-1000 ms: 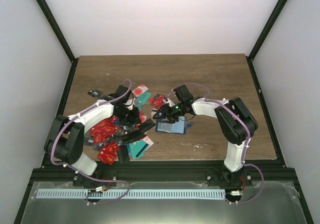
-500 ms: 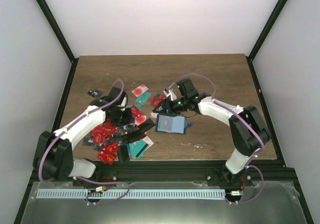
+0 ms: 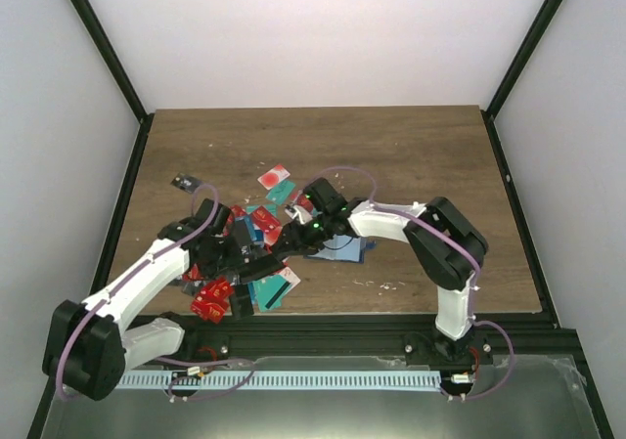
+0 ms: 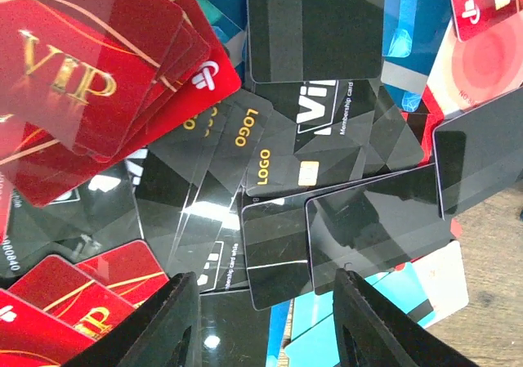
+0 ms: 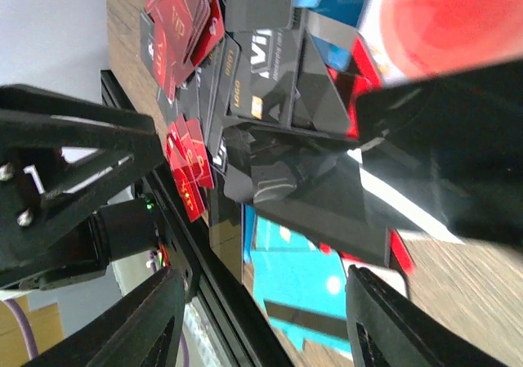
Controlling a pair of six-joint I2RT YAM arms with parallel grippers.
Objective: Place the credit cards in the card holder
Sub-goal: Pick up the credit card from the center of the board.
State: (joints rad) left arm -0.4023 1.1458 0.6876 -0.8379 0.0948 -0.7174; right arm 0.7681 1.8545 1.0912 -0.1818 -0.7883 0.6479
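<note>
The credit cards lie in a loose overlapping pile point(image 3: 256, 263) at the table's front left: red, black, teal and white/pink. My left gripper point(image 3: 235, 251) hovers open just over black cards point(image 4: 327, 220), with red VIP cards point(image 4: 82, 64) to its left; its jaws point(image 4: 270, 326) hold nothing. My right gripper point(image 3: 291, 240) reaches left into the pile and is open and empty point(image 5: 261, 318), over a teal card point(image 5: 302, 285) and black cards point(image 5: 327, 195). The dark blue card holder point(image 3: 344, 251) lies open just right of the pile, partly hidden under my right arm.
A lone black card point(image 3: 183, 181) lies at the far left. A white/pink card point(image 3: 275, 177) and a teal card point(image 3: 282, 193) lie behind the pile. The two grippers are close together over the pile. The table's front edge point(image 3: 391, 310) runs just below the cards.
My right gripper has swung left from above the card holder into the card pile. My left arm has drawn back toward the front left, its gripper low over the black cards.
</note>
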